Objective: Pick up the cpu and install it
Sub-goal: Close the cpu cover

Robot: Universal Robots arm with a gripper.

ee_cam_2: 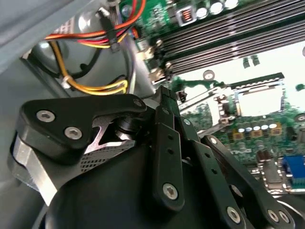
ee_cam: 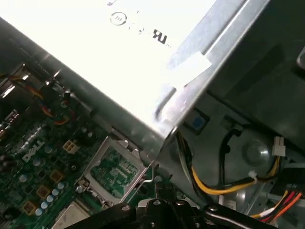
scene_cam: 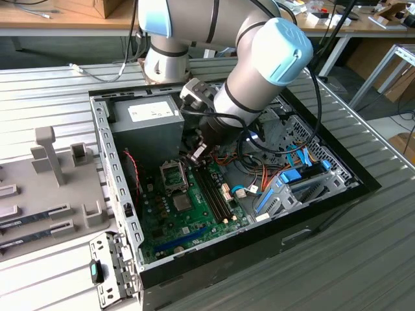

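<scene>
Your end effector (ee_cam_2: 167, 95) hung inside the computer case (scene_cam: 117, 188), just above the motherboard (scene_cam: 188, 214) near the open socket (scene_cam: 174, 175); it was closed, holding nothing.

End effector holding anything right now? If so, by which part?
No, nothing. The end effector sits low inside the PC case, just above the CPU socket; no cpu is visible at its tip.

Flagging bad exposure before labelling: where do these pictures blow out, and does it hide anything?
In the first wrist view the power supply top glares to near white, washing out its label. In the second wrist view the socket area is overexposed, detail lost. The exterior view is evenly lit; motherboard readable.
</scene>
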